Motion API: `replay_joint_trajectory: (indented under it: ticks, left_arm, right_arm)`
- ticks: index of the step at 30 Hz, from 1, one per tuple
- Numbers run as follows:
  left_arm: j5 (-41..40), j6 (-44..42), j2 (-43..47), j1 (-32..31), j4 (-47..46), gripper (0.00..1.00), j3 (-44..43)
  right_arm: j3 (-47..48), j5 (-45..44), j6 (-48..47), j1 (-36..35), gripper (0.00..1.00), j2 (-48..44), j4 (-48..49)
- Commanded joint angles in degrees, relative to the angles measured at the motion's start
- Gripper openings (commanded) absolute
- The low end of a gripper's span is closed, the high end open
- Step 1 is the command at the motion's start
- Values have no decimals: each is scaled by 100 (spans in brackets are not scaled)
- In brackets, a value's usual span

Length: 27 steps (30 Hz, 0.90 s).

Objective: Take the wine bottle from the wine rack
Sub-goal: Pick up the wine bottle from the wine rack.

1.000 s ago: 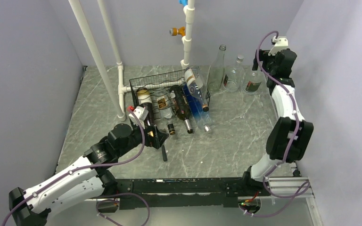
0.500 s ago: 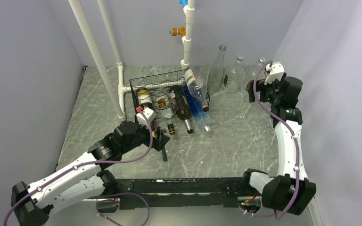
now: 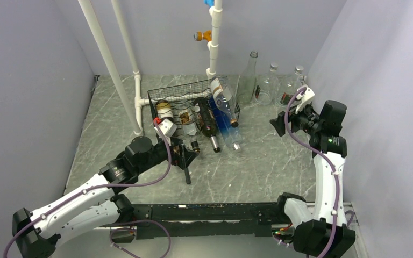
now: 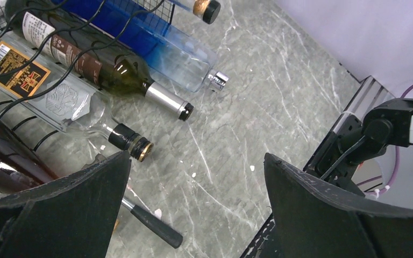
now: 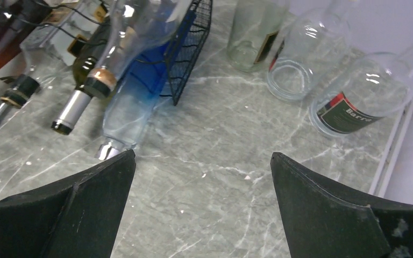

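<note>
The black wire wine rack (image 3: 164,98) stands mid-table with several bottles lying in it, necks toward me. A dark green wine bottle (image 3: 206,124) with a silver neck lies in the middle; it also shows in the left wrist view (image 4: 113,72) and the right wrist view (image 5: 83,94). A blue bottle (image 3: 223,121) lies to its right and a clear labelled bottle (image 4: 59,97) to its left. My left gripper (image 3: 185,155) (image 4: 196,156) hovers open just in front of the necks, holding nothing. My right gripper (image 3: 278,122) (image 5: 202,153) is open over bare table right of the rack.
Three empty glass bottles (image 3: 251,75) (image 3: 268,86) (image 3: 290,88) stand at the back right, close behind my right gripper. A thin rod with a black handle (image 3: 187,174) lies on the table under my left gripper. White pipes (image 3: 137,97) rise left of the rack.
My right arm has swung back from the standing bottles, gripper now facing the rack. My left gripper has edged slightly toward the bottle necks.
</note>
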State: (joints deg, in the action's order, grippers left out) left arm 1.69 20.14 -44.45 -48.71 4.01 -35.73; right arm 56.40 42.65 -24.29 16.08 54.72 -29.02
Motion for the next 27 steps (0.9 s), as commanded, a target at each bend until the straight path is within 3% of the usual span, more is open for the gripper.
replay_joint_trajectory:
  ticks: [1,27]
  left_arm:
    - [14,179,314,24,-276,100,30]
    - [-124,792,1120,20,-630,99,836]
  right_arm:
    - [-144,629,-168,47,100,-244,-104]
    - [-349,1240,-367,111,100,-636,-270]
